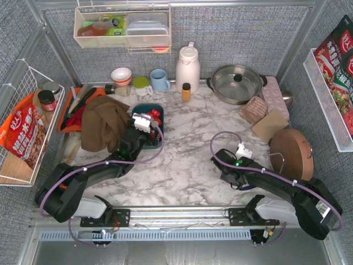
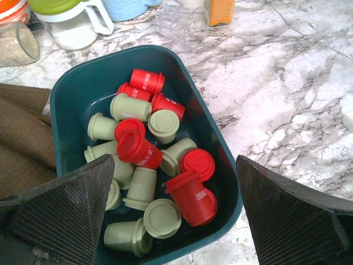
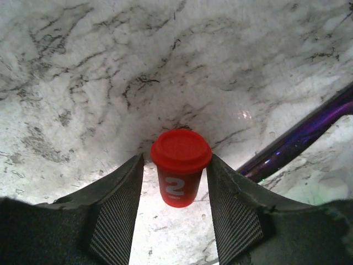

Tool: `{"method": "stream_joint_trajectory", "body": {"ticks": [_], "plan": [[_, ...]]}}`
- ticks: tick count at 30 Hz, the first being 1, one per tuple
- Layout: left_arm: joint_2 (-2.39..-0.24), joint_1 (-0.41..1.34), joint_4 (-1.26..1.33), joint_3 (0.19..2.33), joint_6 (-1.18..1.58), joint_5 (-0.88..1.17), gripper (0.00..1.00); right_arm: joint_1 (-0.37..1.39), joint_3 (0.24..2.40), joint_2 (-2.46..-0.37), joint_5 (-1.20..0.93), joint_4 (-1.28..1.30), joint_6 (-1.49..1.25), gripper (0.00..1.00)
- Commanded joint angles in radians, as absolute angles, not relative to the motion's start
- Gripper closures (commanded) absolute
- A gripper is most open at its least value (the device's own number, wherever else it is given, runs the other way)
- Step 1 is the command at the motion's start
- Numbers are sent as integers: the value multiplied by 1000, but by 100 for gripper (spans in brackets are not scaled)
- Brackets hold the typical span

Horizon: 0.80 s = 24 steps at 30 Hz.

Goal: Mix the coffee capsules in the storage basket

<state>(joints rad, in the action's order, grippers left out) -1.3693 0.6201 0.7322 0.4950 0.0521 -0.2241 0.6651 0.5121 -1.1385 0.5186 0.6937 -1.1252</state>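
Red capsule (image 3: 180, 165) sits close between fingers (image 3: 118, 210) of right hand (image 3: 175, 158); left hand (image 2: 174, 165) gapes.

Red, mint capsules (image 2: 144, 154); teal basket (image 2: 77, 105); grey-veined white table (image 2: 287, 83).

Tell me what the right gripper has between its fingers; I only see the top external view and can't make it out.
Observer: In the right wrist view, a red coffee capsule marked "2" sits between the fingers of the right gripper. They flank it closely, but I cannot tell if they grip it.
Operator: The left arm covers most of the bin. What's in it?
Observer: In the left wrist view, red and pale green coffee capsules lie jumbled together in the storage basket.
Operator: Is the left one carrying any?
Observer: No. The left gripper is open above the basket, with nothing between its fingers.
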Motion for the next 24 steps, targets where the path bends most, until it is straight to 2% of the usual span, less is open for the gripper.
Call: {"method": "stream_joint_trajectory", "body": {"ticks": [1, 6, 11, 16, 21, 24], "plan": [[-1368, 620, 771, 500, 47, -179, 1, 666, 511, -1176, 488, 633, -1093, 46], [-1363, 620, 789, 502, 39, -142, 1, 667, 508, -1179, 456, 586, -1005, 50], [-1362, 620, 796, 500, 34, -137, 1, 666, 491, -1114, 366, 505, -888, 63], [-1362, 620, 803, 500, 25, -115, 1, 665, 502, -1015, 362, 496, -807, 65], [-1371, 630, 879, 491, -74, 115, 1, 666, 590, -953, 326, 492, -655, 65], [-1381, 685, 992, 446, -234, 290, 1, 665, 661, -939, 249, 458, -563, 65]]}}
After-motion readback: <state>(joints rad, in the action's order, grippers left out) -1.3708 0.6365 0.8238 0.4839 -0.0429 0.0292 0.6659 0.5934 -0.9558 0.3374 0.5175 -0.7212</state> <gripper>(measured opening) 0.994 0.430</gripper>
